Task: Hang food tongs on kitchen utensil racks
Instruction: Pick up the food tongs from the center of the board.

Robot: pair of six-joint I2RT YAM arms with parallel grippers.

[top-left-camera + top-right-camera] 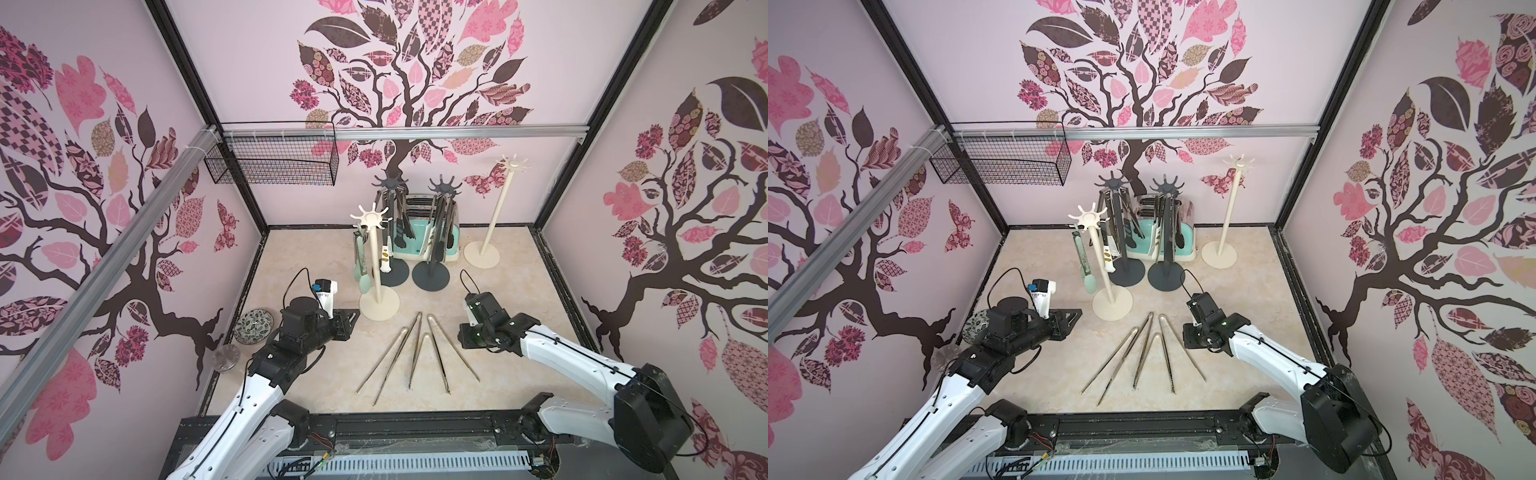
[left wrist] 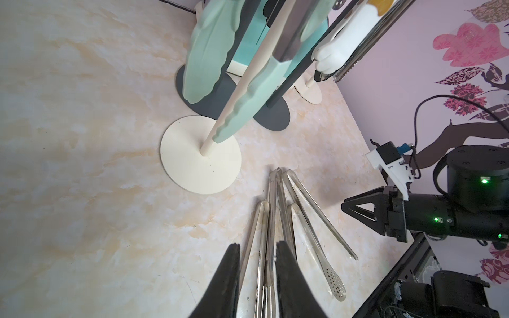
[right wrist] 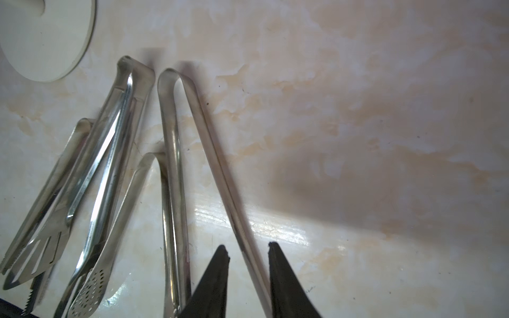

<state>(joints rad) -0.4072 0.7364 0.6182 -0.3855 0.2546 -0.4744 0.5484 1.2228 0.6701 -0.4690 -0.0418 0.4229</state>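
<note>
Four steel tongs fanned flat mid-table, bends toward 12 o'clock, just at 5 o'clock of near cream rack. Left gripper at their 10 o'clock, jaws narrowly parted, gripping nothing. Right gripper at their 3 o'clock, jaws narrowly parted, one arm of rightmost tongs seen in the gap, no contact visible. Mint-tipped tongs hanging on near cream rack. Dark-tipped tongs hanging on grey racks at 12 o'clock. Far cream rack at 1 o'clock.
</note>
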